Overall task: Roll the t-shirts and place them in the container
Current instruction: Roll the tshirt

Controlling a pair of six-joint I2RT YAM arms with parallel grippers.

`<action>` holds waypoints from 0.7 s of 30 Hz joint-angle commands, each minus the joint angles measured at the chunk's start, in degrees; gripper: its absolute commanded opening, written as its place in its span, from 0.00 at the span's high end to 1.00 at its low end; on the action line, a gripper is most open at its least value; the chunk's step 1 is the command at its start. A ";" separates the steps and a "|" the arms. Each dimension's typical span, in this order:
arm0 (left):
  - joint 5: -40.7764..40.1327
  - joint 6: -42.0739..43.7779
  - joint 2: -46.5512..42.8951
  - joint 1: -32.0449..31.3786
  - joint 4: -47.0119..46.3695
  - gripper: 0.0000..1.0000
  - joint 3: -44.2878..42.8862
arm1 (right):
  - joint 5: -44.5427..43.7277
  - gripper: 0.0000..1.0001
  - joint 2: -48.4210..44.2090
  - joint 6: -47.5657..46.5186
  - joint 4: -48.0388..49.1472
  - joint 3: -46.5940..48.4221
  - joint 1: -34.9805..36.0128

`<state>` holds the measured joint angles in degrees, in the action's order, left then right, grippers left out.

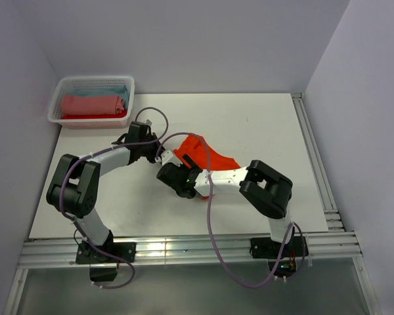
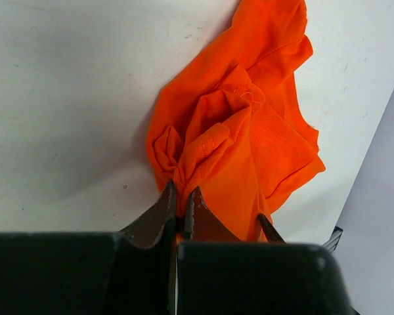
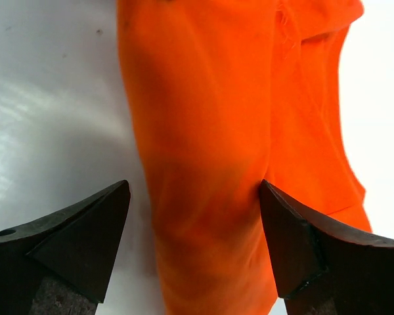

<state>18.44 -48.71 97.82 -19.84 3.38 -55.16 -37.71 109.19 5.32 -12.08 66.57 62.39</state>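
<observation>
At the far left a basket [image 1: 95, 78] holds finished rolls [image 1: 92, 104], well apart from the orange t-shirt [image 1: 207, 154], which lies bunched on the table [image 1: 269, 125] between the arms. The left gripper [image 2: 180, 200] is clamped tight on a twisted fold at the shirt's edge, while the right gripper [image 3: 194, 216] gapes wide astride a band of cloth, holding nothing. A pull by the left alone would likely drag the whole heap — tangling it rather than spreading it for rolling.

My top camera looks down across the whole surface [image 1: 262, 125] from high on the near side of the orange t-shirt [image 1: 207, 152], while both wrist cameras sit close over that shirt, which all three share.
</observation>
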 commanded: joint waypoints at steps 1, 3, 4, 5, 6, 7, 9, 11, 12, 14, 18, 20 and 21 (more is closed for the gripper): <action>3.27 1.51 0.53 0.67 0.75 1.00 -2.68 | -6.23 0.14 1.64 -1.98 0.12 3.66 0.36; 4.06 1.60 0.79 1.11 0.84 1.00 -2.85 | -6.84 0.15 3.05 -2.51 0.12 4.27 0.45; 4.41 1.69 1.05 1.20 0.84 1.00 -2.94 | -7.80 0.17 3.66 -2.77 0.12 4.54 0.63; 4.68 1.77 1.23 1.55 0.75 1.00 -2.94 | -8.16 0.19 4.45 -2.95 0.12 4.63 0.63; 5.20 1.77 1.14 1.73 0.75 1.00 -2.94 | -8.43 0.21 4.98 -3.21 0.21 4.89 0.80; 5.38 1.77 1.23 1.90 0.75 1.00 -2.94 | -8.86 0.23 5.33 -3.21 -0.05 5.06 0.80; 5.47 1.95 1.32 2.52 1.02 1.00 -3.11 | -9.66 0.33 5.95 -3.21 -0.49 5.33 0.80; 6.08 2.21 1.41 2.96 1.37 0.99 -3.29 | -9.22 0.48 6.04 -2.95 -0.49 5.24 0.80; 6.17 2.30 1.58 3.13 1.37 1.00 -3.47 | -8.87 0.56 6.13 -2.95 -0.49 5.50 0.89; 6.70 2.39 1.58 3.48 1.37 0.99 -3.64 | -8.26 0.88 6.65 -2.77 -1.46 6.20 0.80; 5.65 3.09 0.36 3.66 2.07 0.86 -3.91 | -1.61 1.00 5.61 -2.16 -2.95 8.14 0.54; 4.77 3.36 -1.14 4.01 2.68 0.68 -3.65 | 2.36 1.00 4.38 -1.20 -3.48 8.14 -0.07; 4.77 3.62 -1.75 4.28 2.51 0.62 -3.47 | 6.82 1.00 3.59 -0.50 -3.65 8.05 -0.95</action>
<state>23.57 -46.61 99.24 -16.27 5.63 -56.82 -39.46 114.98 2.96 -14.24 72.47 62.48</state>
